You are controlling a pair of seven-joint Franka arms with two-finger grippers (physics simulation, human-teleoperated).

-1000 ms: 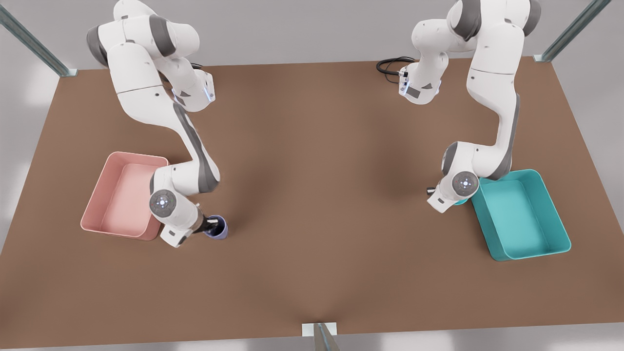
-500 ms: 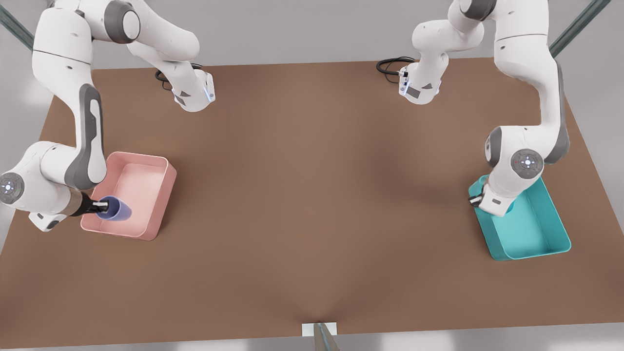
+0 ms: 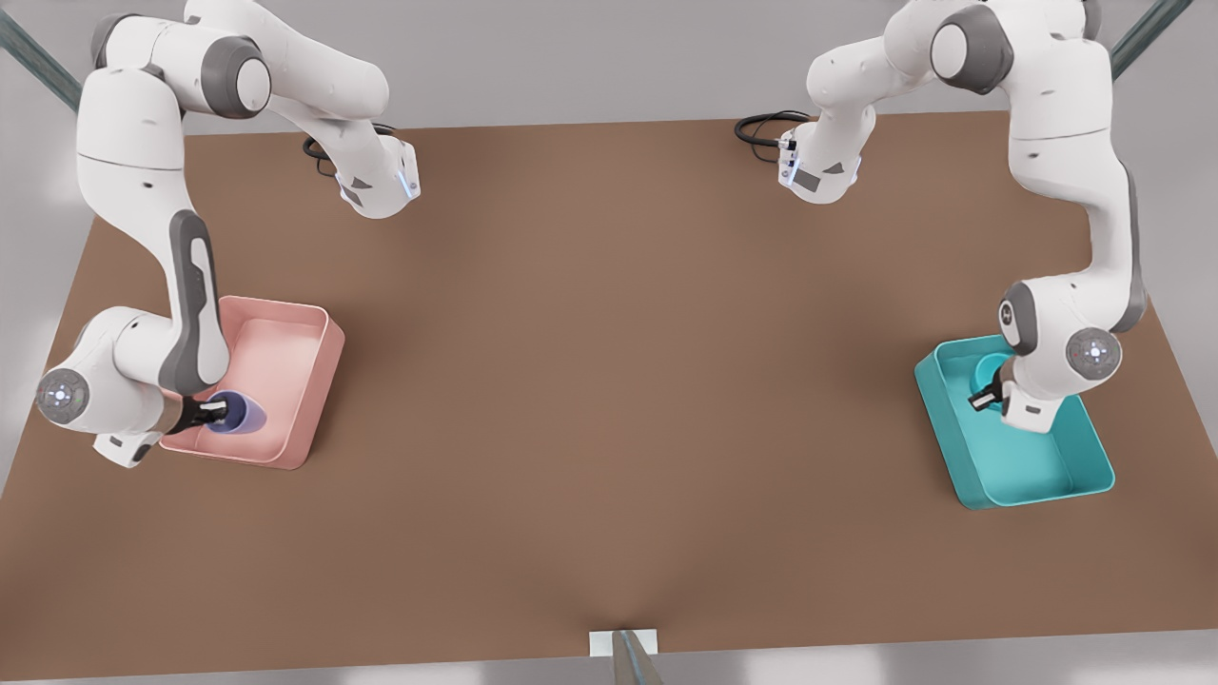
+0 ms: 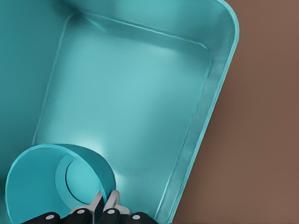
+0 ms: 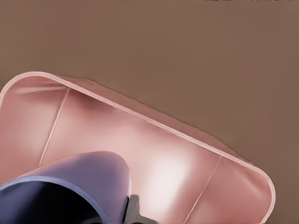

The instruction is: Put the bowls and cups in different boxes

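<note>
Brown table (image 3: 609,381) spans scene, grey floor beyond its edges. Two white arms reach out from far edge, elbows high, wrists bent down over boxes. Two boxes: pink box (image 3: 285,328) at front view's left, teal box (image 3: 1047,466) at front view's right. One cup (image 3: 238,415), one bowl (image 3: 990,366).

Right gripper (image 3: 211,412) above pink box near corner, fingers closed on rim of lavender cup (image 5: 70,186), cup tilted. Left gripper (image 3: 985,395) inside teal box (image 4: 140,93), fingers (image 4: 114,200) pinching wall of teal bowl (image 4: 46,182).
</note>
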